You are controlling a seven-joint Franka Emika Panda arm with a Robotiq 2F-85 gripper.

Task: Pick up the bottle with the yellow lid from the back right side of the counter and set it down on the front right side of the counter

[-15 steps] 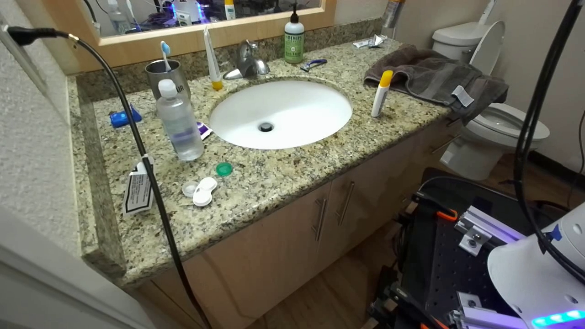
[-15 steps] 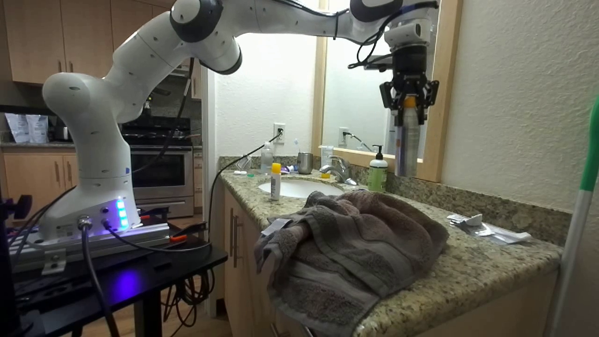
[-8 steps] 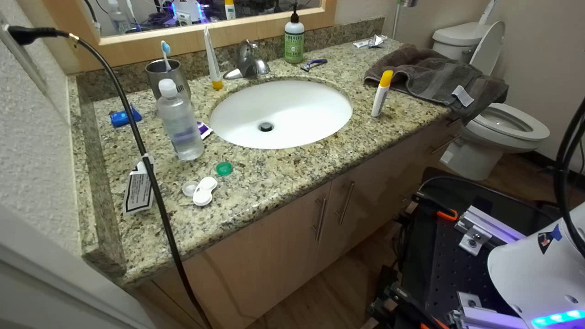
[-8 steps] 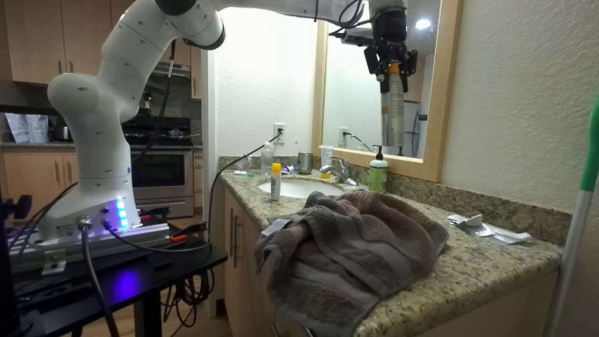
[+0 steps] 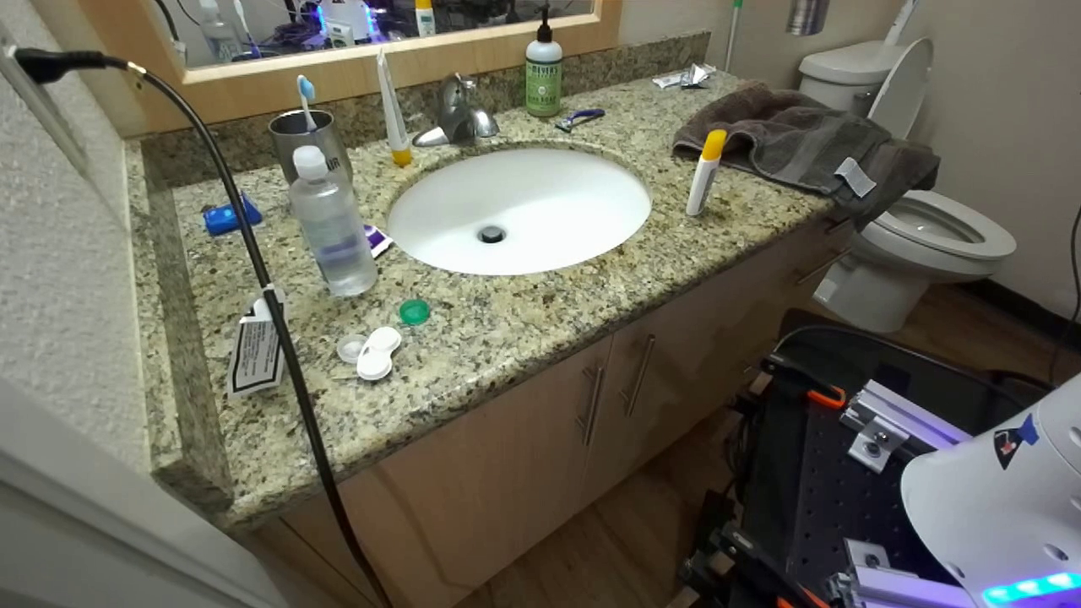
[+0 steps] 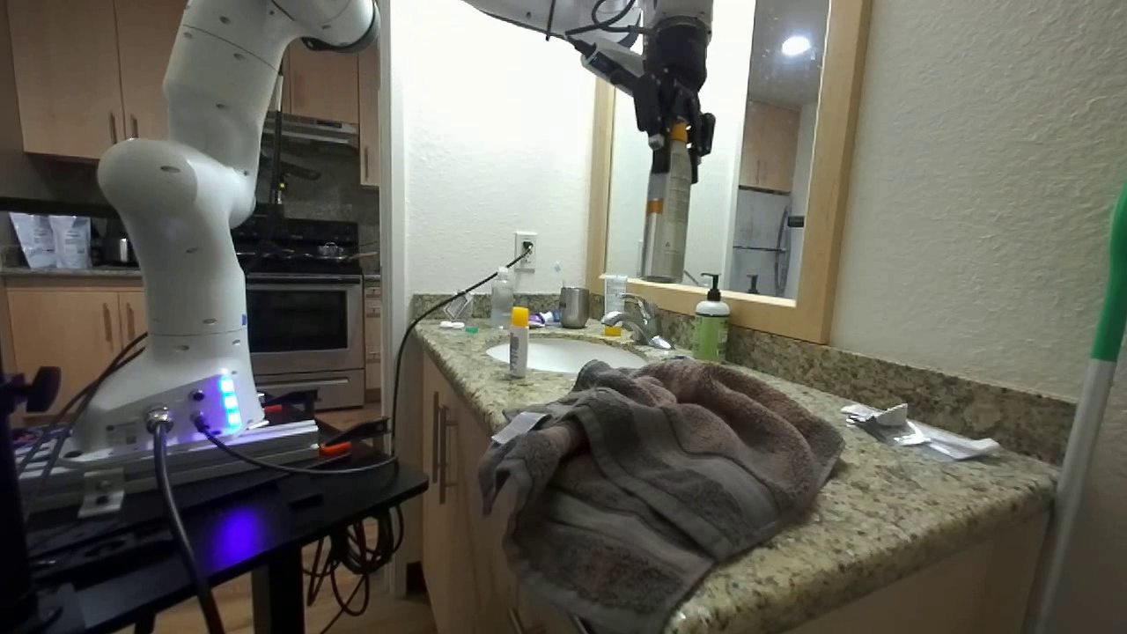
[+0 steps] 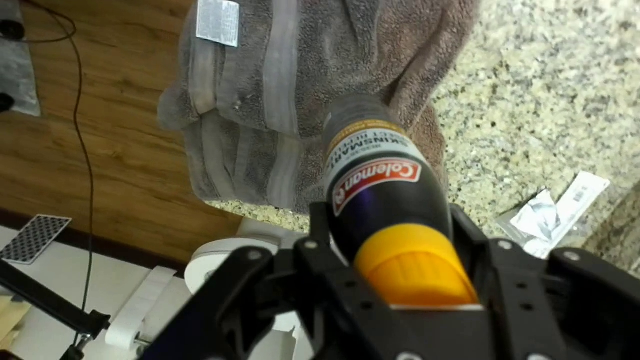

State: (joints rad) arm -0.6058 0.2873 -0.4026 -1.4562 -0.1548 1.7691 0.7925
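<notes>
While the gripper (image 6: 677, 167) pinches the bottle (image 7: 391, 197) aloft, carrying seems in hand; lowering it near right on the desk (image 5: 549, 312) should follow.

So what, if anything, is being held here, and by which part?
A Coleman bottle, held by its upper end, just below the yellow lid.

The rounded white arm (image 6: 195, 264) has black cables (image 6: 171, 508), blue lights (image 6: 230, 401), a black claw (image 6: 676, 167).
</notes>
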